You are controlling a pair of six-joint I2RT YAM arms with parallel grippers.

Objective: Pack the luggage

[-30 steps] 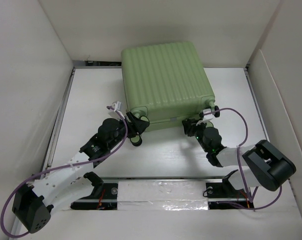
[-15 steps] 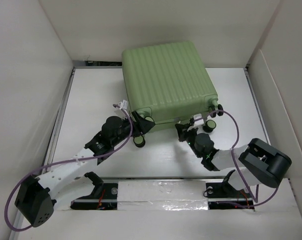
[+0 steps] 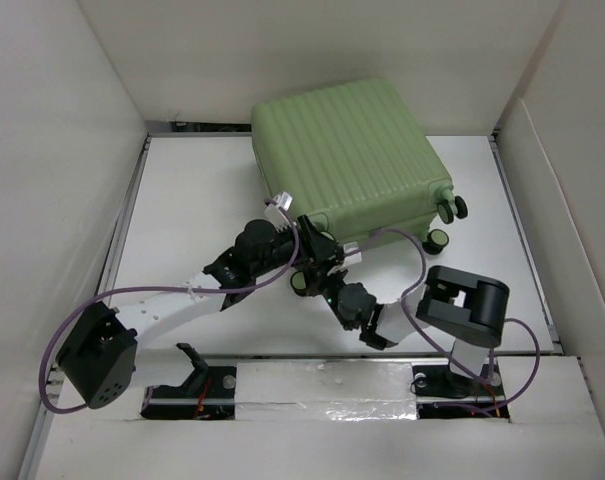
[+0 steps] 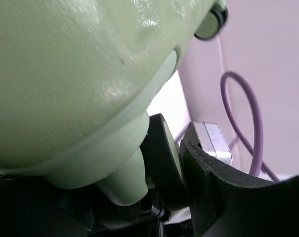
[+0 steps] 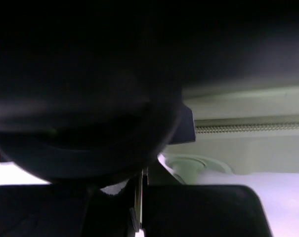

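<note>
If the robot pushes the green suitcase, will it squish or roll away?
The suitcase shell looks hard and ribbed, so it probably won't squish. It lies flat with its wheels sticking out sideways, so it would likely slide and turn rather than roll.

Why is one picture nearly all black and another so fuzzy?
Right wrist view: a dark shape crowds the lens, leaving only a pale strip of the luggage. Left wrist view: the luggage is too close, so it blurs, with glare on top. Top view: sharp, evenly lit.

Luggage (image 3: 347,150) lies on the table (image 3: 182,190), behind left hand (image 3: 315,243) and right hand (image 3: 331,274).
</note>
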